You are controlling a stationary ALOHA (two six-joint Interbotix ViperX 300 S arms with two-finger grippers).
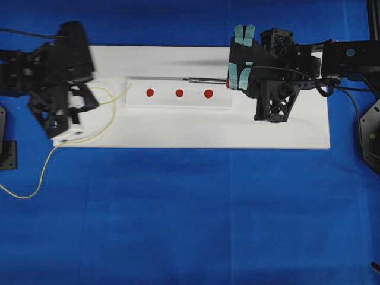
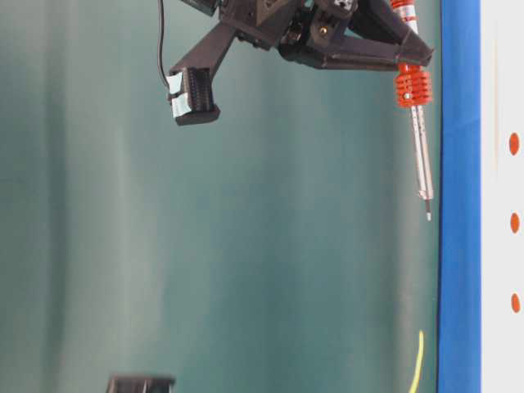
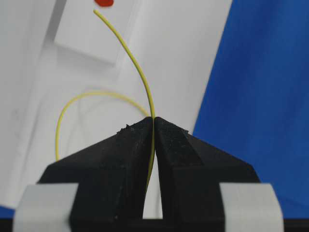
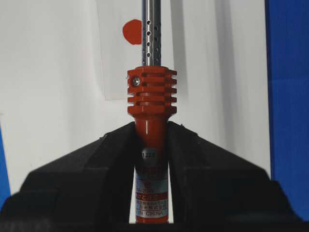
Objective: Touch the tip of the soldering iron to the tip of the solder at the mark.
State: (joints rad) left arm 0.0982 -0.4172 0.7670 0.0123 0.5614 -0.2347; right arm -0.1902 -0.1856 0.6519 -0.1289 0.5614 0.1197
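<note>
My soldering iron (image 4: 150, 125) is clamped by its orange-red body in the right gripper (image 4: 150, 145), shaft lying over the raised white strip (image 1: 178, 101) toward the red dots (three of them). The left gripper (image 3: 153, 140) pinches the solder (image 3: 130, 53), its tip near the leftmost dot (image 1: 149, 92).

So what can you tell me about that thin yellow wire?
The solder is one very thin yellow wire, glossy and springy-looking. It is pinched between the shut black fingers of the left gripper. Its free end arcs forward over the white board, the tip close to the nearest red dot. Behind the grip it loops loosely, then trails off the board onto the blue cloth.
</note>
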